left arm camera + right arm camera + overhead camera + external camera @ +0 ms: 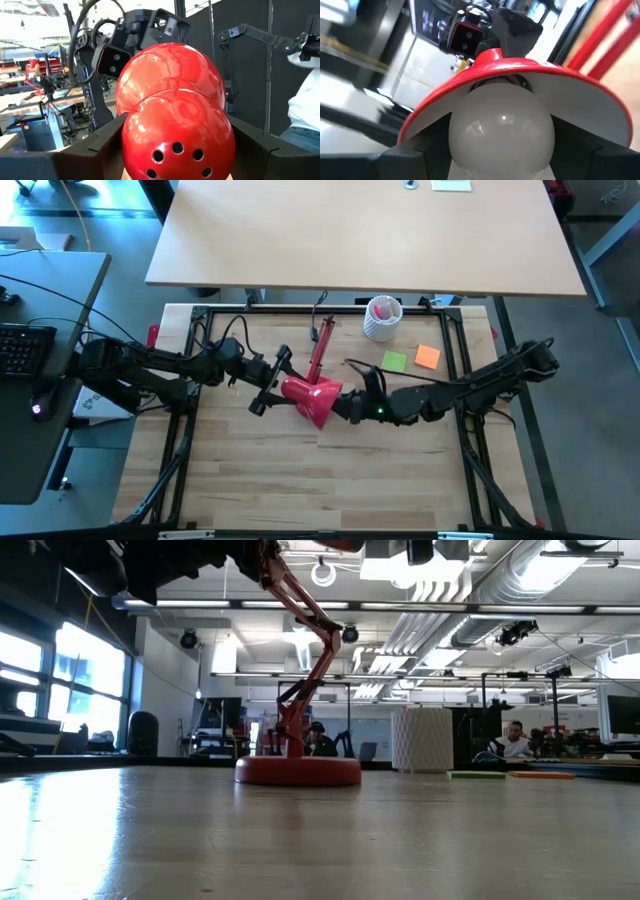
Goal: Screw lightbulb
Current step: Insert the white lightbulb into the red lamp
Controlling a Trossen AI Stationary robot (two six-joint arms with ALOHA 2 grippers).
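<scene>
The right end effector [502, 165] pinches the lightbulb [501, 131]; turn it gently while the left end effector [175, 160] hugs the red shade [172, 120] (keep it straight).

Counts, table and surrounds:

- Red lamp [312, 392]: one, with one round base [298, 771].
- Lightbulb [501, 134]: one, inside the shade.
- White perforated cup [381, 318]: one.
- Sticky notes: two, one green note [394, 361], one orange note [427, 357].
- Robot arms: two, each with one gripper: left gripper [272, 380], right gripper [348, 406].
- Persons in the room behind: two seated, one person [318, 739] behind the lamp, another person [514, 740] farther along.
- Keyboard [25, 348]: one, off the table.
</scene>
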